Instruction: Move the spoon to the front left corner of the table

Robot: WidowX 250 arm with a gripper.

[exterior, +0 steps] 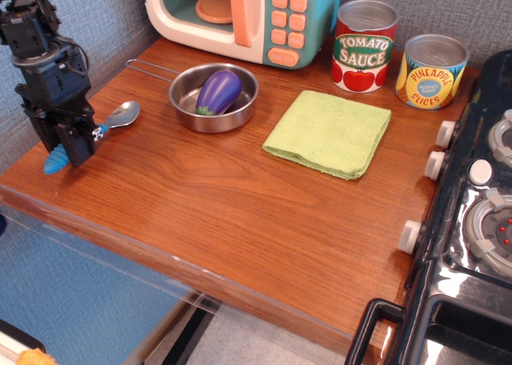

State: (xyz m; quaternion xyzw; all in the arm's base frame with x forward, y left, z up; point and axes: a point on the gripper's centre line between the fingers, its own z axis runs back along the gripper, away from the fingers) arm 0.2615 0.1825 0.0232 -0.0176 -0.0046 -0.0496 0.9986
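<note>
The spoon [120, 115] has a shiny silver bowl and a blue ribbed handle whose end [55, 162] pokes out below the gripper. My black gripper [76, 139] is shut on the middle of the spoon's handle, just above the left side of the brown wooden table [208, 213], near its front left corner. The spoon lies tilted, bowl pointing back-right toward the pan, handle end low near the table's left edge. I cannot tell whether the spoon touches the tabletop.
A steel pan [214, 98] holds a purple eggplant [218, 90]. A green cloth [329, 132] lies to its right; a toy microwave [244, 17], a tomato sauce can [365, 45] and a pineapple can [433, 70] stand behind. A black toy stove [468, 221] is at the right.
</note>
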